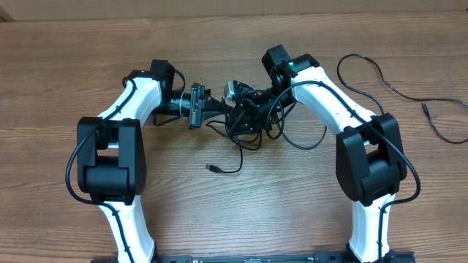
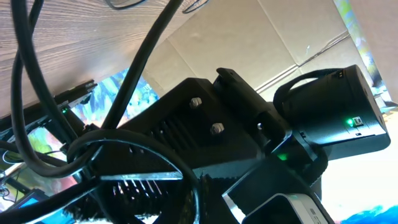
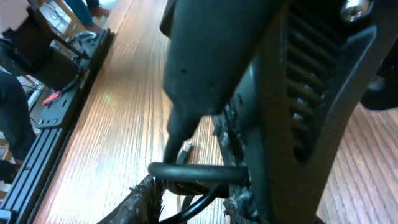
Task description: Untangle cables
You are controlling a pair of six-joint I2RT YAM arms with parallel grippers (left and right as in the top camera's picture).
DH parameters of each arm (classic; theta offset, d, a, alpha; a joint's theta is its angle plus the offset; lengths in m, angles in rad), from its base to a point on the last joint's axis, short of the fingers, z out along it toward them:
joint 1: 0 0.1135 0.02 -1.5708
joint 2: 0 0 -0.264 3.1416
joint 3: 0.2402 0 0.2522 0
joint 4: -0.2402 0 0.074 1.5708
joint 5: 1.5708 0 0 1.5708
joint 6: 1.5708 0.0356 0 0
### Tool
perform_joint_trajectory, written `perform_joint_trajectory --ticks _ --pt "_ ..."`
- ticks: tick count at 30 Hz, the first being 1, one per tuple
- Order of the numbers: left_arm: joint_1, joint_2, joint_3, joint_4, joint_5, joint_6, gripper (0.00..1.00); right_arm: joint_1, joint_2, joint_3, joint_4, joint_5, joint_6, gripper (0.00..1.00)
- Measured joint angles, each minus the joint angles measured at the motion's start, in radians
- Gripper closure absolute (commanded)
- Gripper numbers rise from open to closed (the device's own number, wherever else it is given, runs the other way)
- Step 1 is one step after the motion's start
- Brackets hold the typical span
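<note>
Left pincer (image 1: 221,108) tight against tangled cables (image 1: 248,117).

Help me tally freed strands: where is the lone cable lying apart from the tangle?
In the overhead view the lone cable lies at the upper right, on the outer side of the right arm, and runs off the right edge.

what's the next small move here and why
Probably close the right gripper on the strand crossing its parted fingers, then ease right: the thin black cables are knotted between both grippers, and the left gripper is shut at the knot's left edge.
</note>
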Motion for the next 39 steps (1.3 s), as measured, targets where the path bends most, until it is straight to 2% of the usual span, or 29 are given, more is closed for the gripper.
perform_joint_trajectory --ticks 3,13,21,33,35,39 --pt "0.000 0.000 0.000 0.000 0.000 0.001 0.96 -0.005 0.000 0.000 -0.018 0.016 0.005 0.60" --pt "0.000 0.000 0.000 0.000 0.000 0.001 0.96 -0.068 -0.006 0.051 -0.114 -0.037 0.006 0.59" --pt "0.000 0.000 0.000 0.000 0.000 0.001 0.96 -0.051 -0.008 0.051 -0.146 -0.087 0.006 0.60" --pt "0.000 0.000 0.000 -0.001 0.045 0.001 0.96 0.004 -0.008 0.052 -0.111 -0.114 0.004 0.80" --pt "0.000 0.000 0.000 -0.002 0.046 0.000 0.96 0.003 -0.008 0.052 -0.109 -0.111 0.003 0.95" --pt "0.001 0.000 -0.001 -0.005 0.051 0.000 0.96 -0.003 -0.008 0.053 -0.110 -0.104 0.002 0.96"
